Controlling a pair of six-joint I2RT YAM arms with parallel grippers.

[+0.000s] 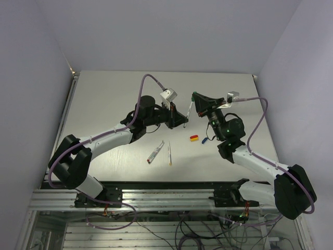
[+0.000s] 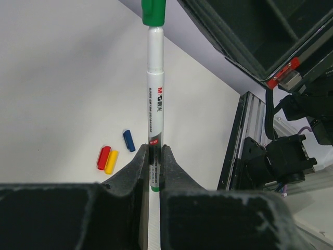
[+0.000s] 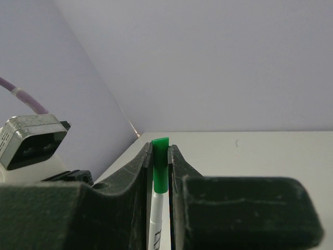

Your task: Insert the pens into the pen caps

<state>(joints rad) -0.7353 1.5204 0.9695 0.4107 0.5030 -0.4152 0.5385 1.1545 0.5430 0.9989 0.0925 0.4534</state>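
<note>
My left gripper is shut on the low end of a white-barrelled pen and holds it above the table. The pen's far end sits in the green cap. My right gripper is shut on that cap, with the barrel running down between its fingers. Other pens lie on the table in front. Red, yellow and blue caps lie loose together. No magenta cap shows.
The two arms meet over the middle of the white table. Lavender walls close the table at the back and sides. The right arm's base and the aluminium frame show at the table's edge.
</note>
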